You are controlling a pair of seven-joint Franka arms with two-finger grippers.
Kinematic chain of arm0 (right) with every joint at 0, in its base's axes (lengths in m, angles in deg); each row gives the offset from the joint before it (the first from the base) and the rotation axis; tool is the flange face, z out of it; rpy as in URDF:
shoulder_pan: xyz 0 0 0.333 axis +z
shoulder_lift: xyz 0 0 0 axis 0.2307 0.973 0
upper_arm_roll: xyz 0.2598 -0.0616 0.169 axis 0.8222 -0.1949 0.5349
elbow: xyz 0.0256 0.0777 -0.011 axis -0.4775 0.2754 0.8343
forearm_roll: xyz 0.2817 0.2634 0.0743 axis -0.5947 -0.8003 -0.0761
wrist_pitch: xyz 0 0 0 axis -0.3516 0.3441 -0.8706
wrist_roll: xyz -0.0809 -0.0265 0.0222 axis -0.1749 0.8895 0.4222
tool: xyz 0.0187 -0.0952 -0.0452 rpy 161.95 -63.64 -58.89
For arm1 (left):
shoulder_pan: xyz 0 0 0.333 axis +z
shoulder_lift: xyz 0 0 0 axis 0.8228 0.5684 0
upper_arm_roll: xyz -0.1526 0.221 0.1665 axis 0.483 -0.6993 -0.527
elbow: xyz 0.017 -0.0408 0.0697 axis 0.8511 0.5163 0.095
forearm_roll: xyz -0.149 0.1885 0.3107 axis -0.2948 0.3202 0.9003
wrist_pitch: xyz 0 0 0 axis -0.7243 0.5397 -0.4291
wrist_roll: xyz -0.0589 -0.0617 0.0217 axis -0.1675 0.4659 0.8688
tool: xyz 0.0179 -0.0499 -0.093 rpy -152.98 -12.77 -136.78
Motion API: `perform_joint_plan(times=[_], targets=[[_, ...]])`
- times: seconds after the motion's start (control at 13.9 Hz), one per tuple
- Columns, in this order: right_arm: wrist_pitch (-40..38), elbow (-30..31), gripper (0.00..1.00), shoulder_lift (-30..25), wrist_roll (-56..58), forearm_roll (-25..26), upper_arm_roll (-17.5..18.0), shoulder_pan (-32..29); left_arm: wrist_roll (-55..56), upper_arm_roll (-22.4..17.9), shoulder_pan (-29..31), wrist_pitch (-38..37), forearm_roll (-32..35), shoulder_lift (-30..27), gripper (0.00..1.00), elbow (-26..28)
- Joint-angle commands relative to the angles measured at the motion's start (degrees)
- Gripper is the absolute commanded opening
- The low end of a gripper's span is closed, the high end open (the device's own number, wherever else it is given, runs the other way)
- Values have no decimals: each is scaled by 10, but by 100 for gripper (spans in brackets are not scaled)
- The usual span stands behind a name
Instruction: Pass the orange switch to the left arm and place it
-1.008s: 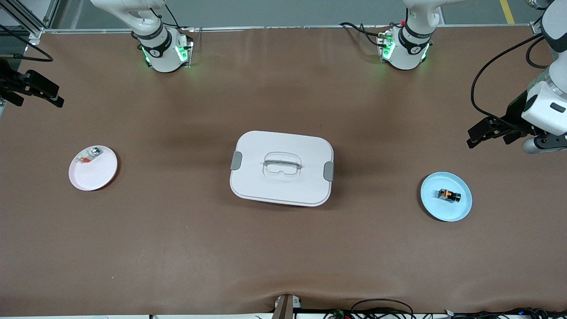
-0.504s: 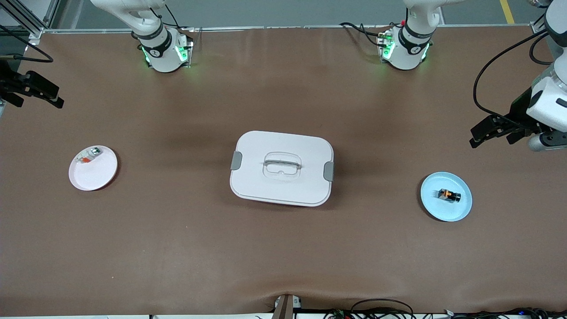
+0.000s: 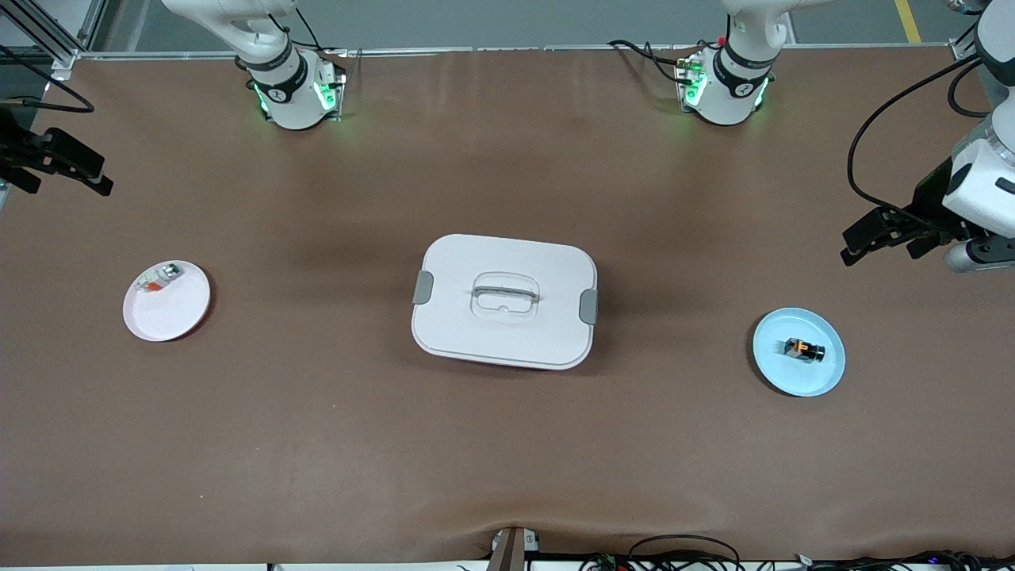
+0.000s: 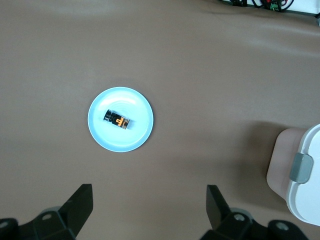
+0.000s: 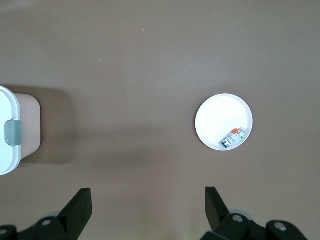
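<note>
The orange switch [image 3: 804, 350] [image 4: 117, 119] lies on its side on a light blue plate [image 3: 781, 374] [image 4: 136, 136] toward the left arm's end of the table. My left gripper [image 3: 848, 244] [image 4: 150, 200] hangs open and empty over bare table, apart from that plate. The white box [image 3: 503, 325] [image 4: 306, 200] [image 5: 6, 107] with grey latches stands mid-table. At the right arm's end, my right gripper [image 3: 105, 178] [image 5: 148, 200] hangs open and empty over bare table.
A pale pink plate [image 3: 170, 313] [image 5: 215, 117] lies toward the right arm's end and holds a small silver-and-orange clear part [image 3: 158, 279] [image 5: 234, 137]. Both arm bases [image 3: 297, 91] [image 3: 725, 87] stand along the table's back edge. Cables lie along the front edge [image 3: 682, 555].
My left gripper has risen a little, then held still. The right gripper has barely moved. The switch and the box stay put.
</note>
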Motion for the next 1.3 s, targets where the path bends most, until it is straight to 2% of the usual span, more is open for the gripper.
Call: perform_joint_plan(times=[0.0,0.58,0.86,1.08,1.22], targets=[[5,8,100,-9,7,-3,0,-4,-2,4,3,-8,-4,2,100,-11],[7,8,100,-8,7,-3,0,-4,-1,-4,-9,-7,-3,3,100,-11],[8,8,100,-8,7,-3,-1,-4,-1,-55,-60,-7,-2,2,100,-11],[7,7,100,-9,7,-3,-1,-3,-1,-66,-74,-8,-2,2,100,-11],[8,8,100,-8,7,-3,0,-3,-1,-107,-113,-8,-2,2,100,-11]])
